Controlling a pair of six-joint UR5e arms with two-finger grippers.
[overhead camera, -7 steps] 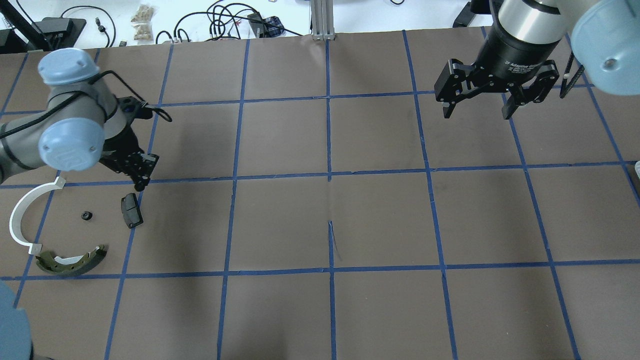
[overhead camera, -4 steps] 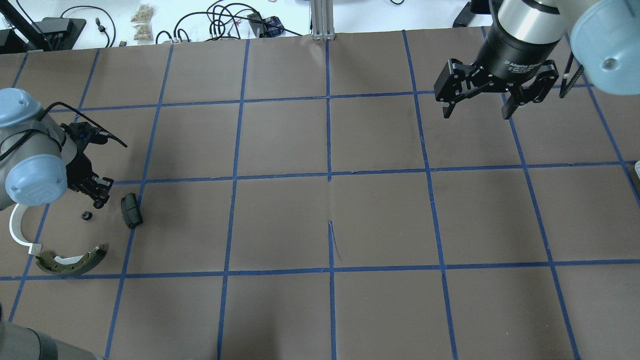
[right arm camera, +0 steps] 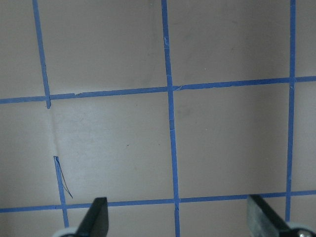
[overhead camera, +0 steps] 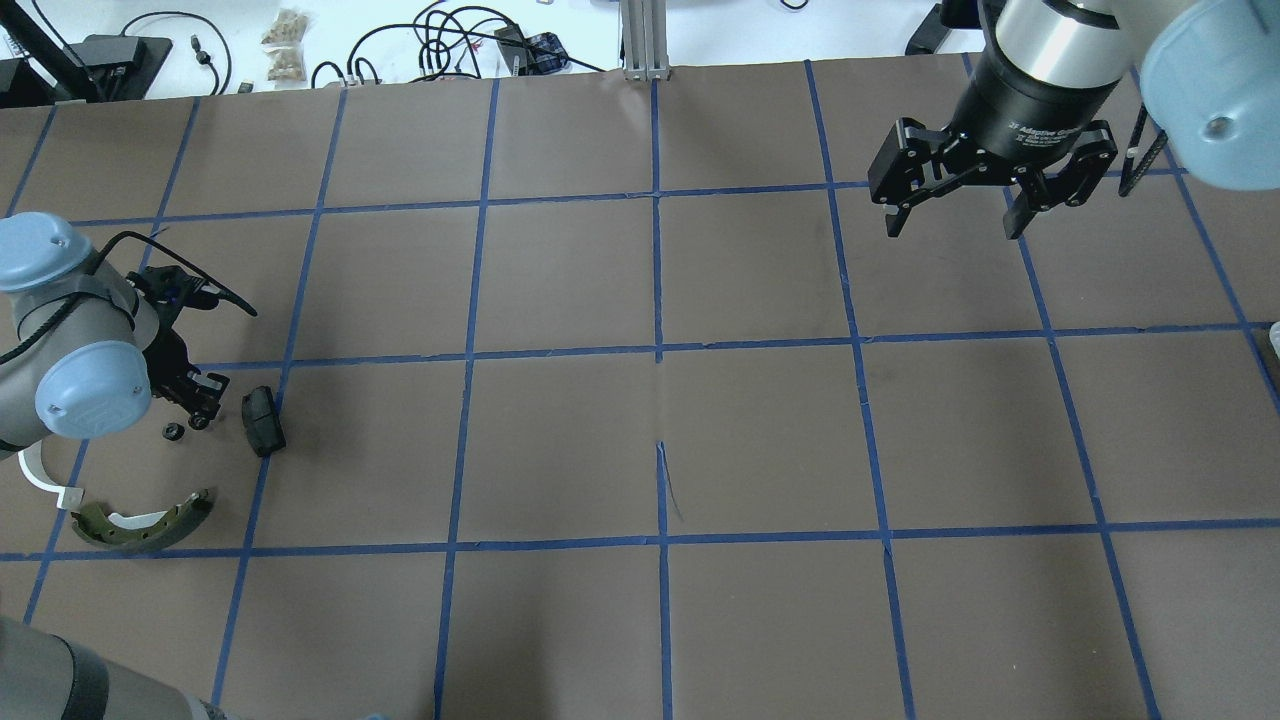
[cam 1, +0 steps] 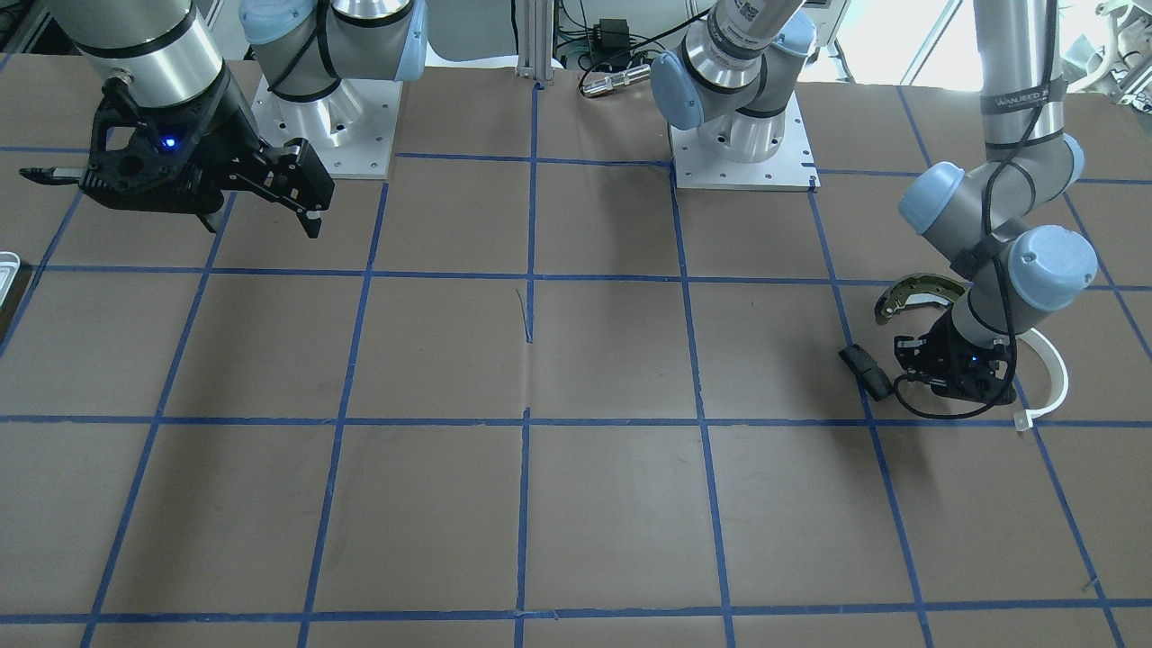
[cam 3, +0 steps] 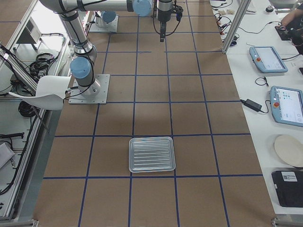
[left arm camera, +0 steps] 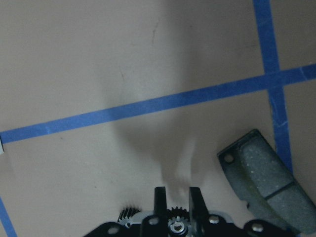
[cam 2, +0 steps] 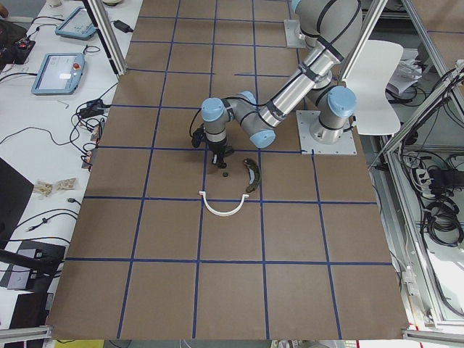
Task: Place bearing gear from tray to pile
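My left gripper (overhead camera: 201,417) hangs low over the pile, shut on a small black bearing gear (left arm camera: 175,215) that shows between its fingers in the left wrist view. Another small black gear (overhead camera: 172,432) lies on the table just beside it (left arm camera: 127,214). The pile also holds a black block (overhead camera: 262,420), an olive-grey brake shoe (overhead camera: 140,522) and a white plastic arc (overhead camera: 42,480), partly hidden under my left arm. The silvery tray (cam 3: 152,154) stands at the table's right end. My right gripper (overhead camera: 950,230) is open and empty, high over the far right.
The table is brown paper with a blue tape grid (overhead camera: 658,350). Cables and small items (overhead camera: 440,45) lie on the white bench beyond the far edge. The tray's rim just shows at the right edge of the overhead view (overhead camera: 1276,345).
My left arm has swung left and toward the near side, bringing its gripper from beyond the black block down beside the loose gear. The right arm has stayed still.
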